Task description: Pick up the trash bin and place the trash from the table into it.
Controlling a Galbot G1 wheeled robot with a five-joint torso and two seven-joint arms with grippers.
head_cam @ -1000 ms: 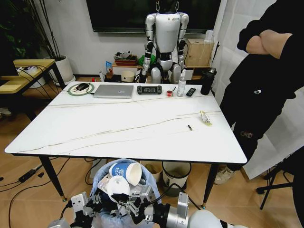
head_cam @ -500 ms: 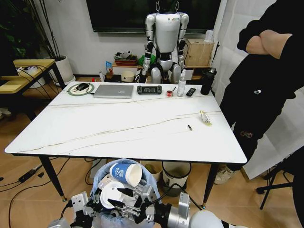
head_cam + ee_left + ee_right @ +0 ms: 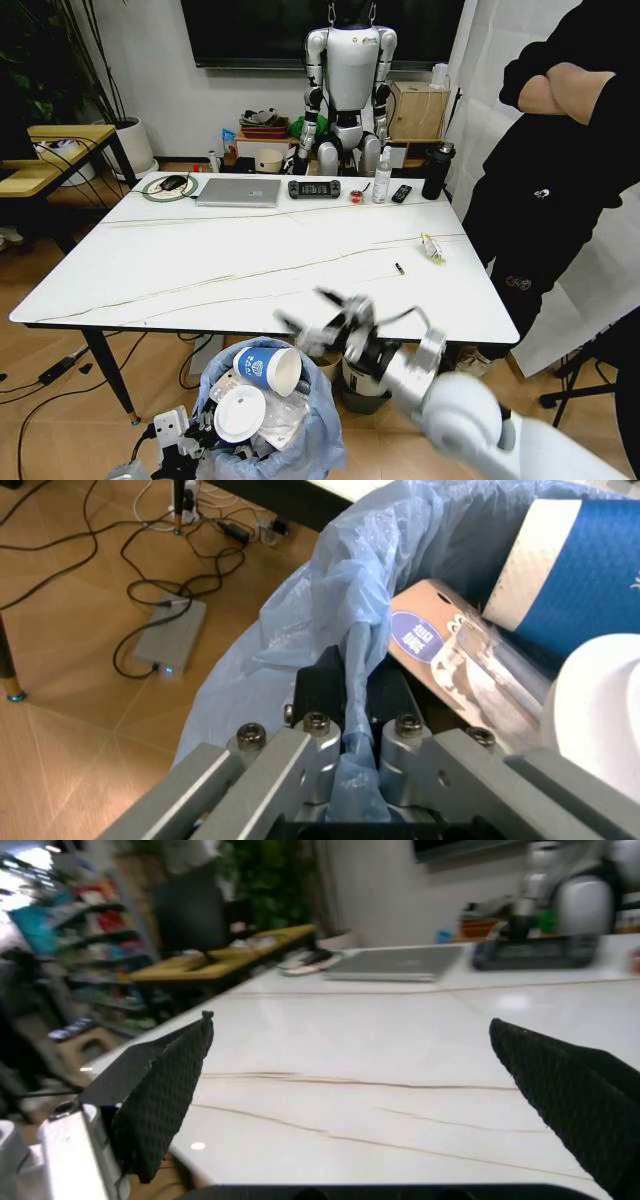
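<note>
The trash bin [image 3: 300, 430], lined with a crinkled light-blue bag, hangs low in front of the table [image 3: 250, 270]. My left gripper [image 3: 188, 447] is shut on the bag-covered rim [image 3: 357, 694]. Inside lie a blue-white paper cup [image 3: 268, 368], a white lid [image 3: 240, 413] and a brown cardboard piece [image 3: 450, 652]. My right gripper [image 3: 315, 318] is raised above the bin at the table's front edge, open and holding nothing [image 3: 360, 1087]. A small pale wrapper [image 3: 432, 248] and a tiny dark scrap [image 3: 400, 268] lie on the table's right side.
Along the table's far edge are a laptop [image 3: 239, 191], a controller [image 3: 314, 188], a clear bottle [image 3: 382, 178] and a dark flask [image 3: 437, 171]. Other bins [image 3: 370, 365] stand under the table. A person [image 3: 550, 190] stands at the right. A yellow desk [image 3: 50, 160] is at left.
My right gripper has let go of the white lid, which now rests in the bin, and has swung up and right to the table's front edge. The left gripper keeps its hold.
</note>
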